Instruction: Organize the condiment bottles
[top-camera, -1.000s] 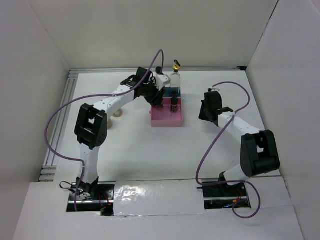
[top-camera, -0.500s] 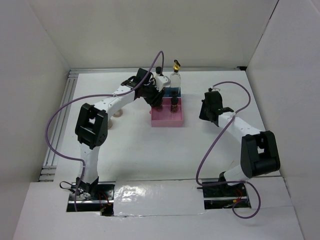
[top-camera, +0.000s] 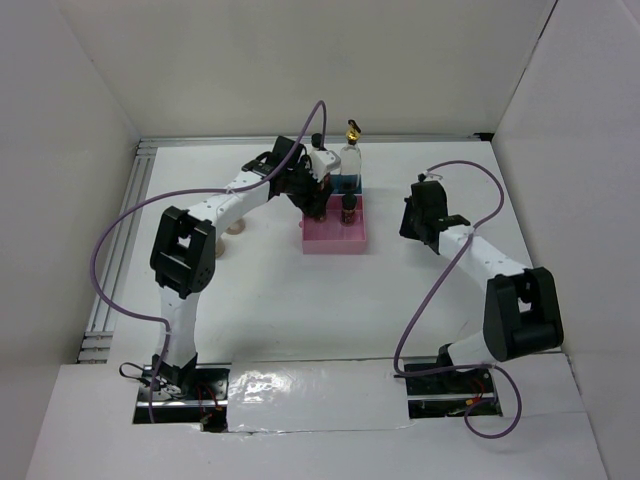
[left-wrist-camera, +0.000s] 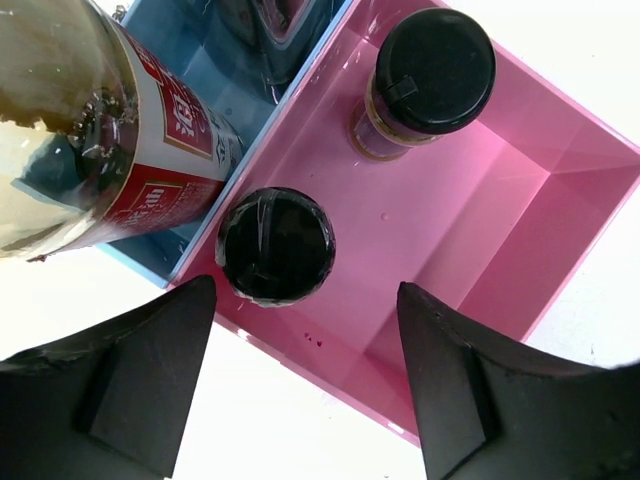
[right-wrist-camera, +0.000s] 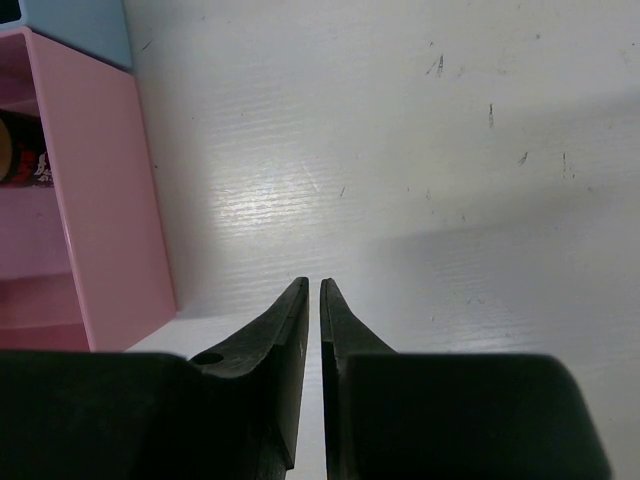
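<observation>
Pink plastic, glossy and square-cornered: the pink half (left-wrist-camera: 520, 200) of the tray (top-camera: 335, 243), joined to a blue half (left-wrist-camera: 190, 40) on the far side. The tray sits mid-table, long axis running near to far.

Two short jars stand upright in the pink half, round black caps up, both against the blue half's wall and apart from each other. The left jar (left-wrist-camera: 275, 245) is tight in the corner, with shiny film over its cap. The right jar (left-wrist-camera: 435, 70) has a flip-lid cap and tan contents below it.

In the blue half, just across that wall, is the red-label bottle (left-wrist-camera: 130, 150): clear body, tan liquid, red-and-white label. In the top view its long axis is vertical, black cap up. The gold-cap bottle (top-camera: 352, 152), tall and clear, stands upright just right of it at the tray's far end. Two round tan things sit on the table left of the tray, partly hidden, their detail too small to read.

Left end effector (left-wrist-camera: 305, 295) hovers above the left jar's corner, black fingers (left-wrist-camera: 130, 380) spread wide, holding nothing. Right end effector (right-wrist-camera: 312, 285) is right of the tray and low over the table, its tips pressed to a hairline slit, empty.

Table (right-wrist-camera: 450, 150): white, finely ribbed, lightly scuffed. White walls (top-camera: 300, 60) on three sides.
</observation>
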